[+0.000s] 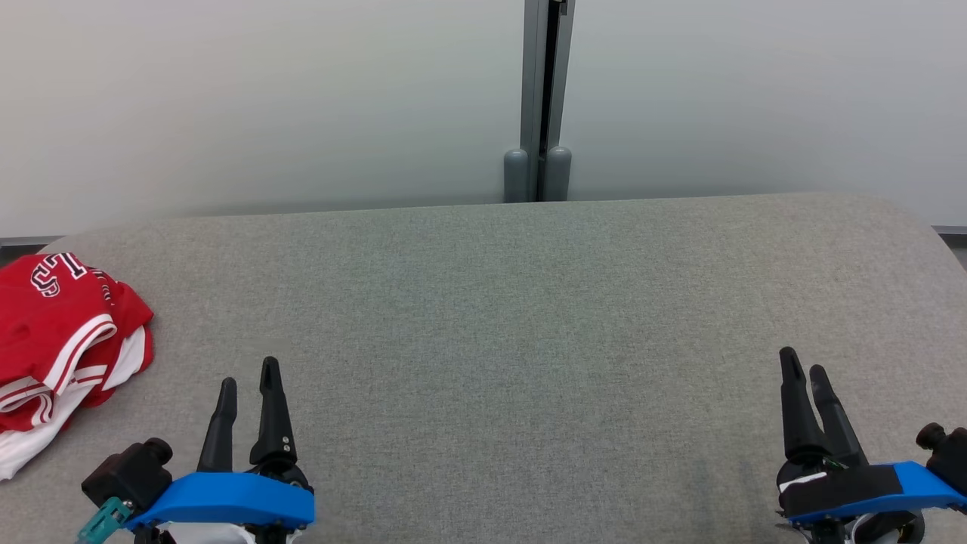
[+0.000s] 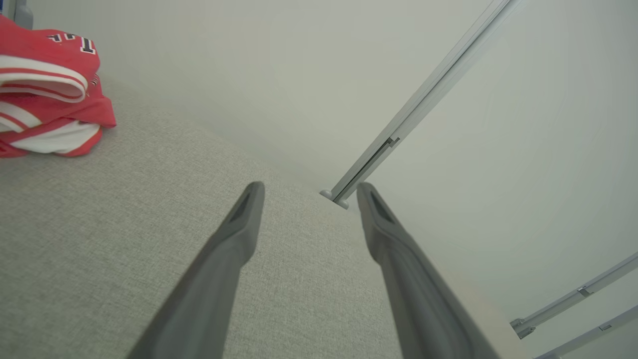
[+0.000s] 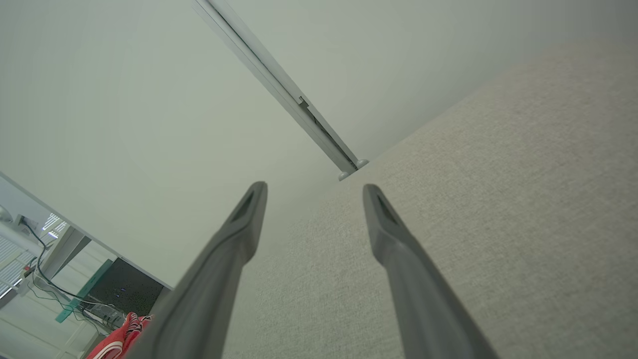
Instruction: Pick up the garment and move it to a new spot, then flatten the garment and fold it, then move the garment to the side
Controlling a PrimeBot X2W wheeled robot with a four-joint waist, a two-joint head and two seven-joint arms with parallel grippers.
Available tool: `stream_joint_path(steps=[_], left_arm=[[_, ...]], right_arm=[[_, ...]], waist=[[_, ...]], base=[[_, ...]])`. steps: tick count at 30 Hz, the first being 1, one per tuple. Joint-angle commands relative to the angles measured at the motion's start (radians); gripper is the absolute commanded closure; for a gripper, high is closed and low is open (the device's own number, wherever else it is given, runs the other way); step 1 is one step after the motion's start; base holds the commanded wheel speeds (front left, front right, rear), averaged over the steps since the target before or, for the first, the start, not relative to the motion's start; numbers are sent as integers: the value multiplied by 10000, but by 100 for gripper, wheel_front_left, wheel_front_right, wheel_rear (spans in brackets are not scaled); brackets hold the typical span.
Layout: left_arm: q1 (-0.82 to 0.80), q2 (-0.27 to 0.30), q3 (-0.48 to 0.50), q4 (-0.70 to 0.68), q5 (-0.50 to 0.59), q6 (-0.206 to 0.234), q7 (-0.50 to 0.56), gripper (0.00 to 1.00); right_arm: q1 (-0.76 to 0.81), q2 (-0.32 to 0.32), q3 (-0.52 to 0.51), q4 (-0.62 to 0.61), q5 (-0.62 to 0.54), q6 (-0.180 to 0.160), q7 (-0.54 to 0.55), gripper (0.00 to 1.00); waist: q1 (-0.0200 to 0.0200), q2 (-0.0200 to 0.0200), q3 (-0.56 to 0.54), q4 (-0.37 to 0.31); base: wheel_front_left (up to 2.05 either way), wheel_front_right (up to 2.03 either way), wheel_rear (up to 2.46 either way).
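Lying bunched to the left of our left pincer (image 1: pixel 248 372), the red-and-white garment (image 1: pixel 60 332) rests on the grey surface (image 1: pixel 529 302). Our right pincer (image 1: pixel 802 361) sits well apart from it. Both pincers hold their fingers apart, empty.

The jersey (image 1: pixel 60 332) lies on the counter (image 1: pixel 529 317) at its far left edge, just left of the left gripper (image 1: pixel 248 372) and a little beyond it. The right gripper (image 1: pixel 802 361) is well apart, at the near right. Behind the counter stands a wall of 2 panels, with 1 upright post (image 1: pixel 540 98) between them at the middle.
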Motion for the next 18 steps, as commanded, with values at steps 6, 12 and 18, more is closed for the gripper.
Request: stream_joint_path(steps=[6,12,18], left_arm=[[29,71,-200,-119,1020,0,-270,0],[94,98,-345,-84,1725,42,-425,0],[125,134,-452,-3,2378,99,-574,0]], right_arm=[[66,-88,81,-189,-1282,16,-275,0],[115,-95,135,-207,-2030,18,-434,0],[114,-100,207,-80,-2613,18,-580,0]], waist=[[0,0,-38,26],[0,0,-74,27],[0,0,-115,25]], base=[[0,0,0],[0,0,0],[0,0,0]])
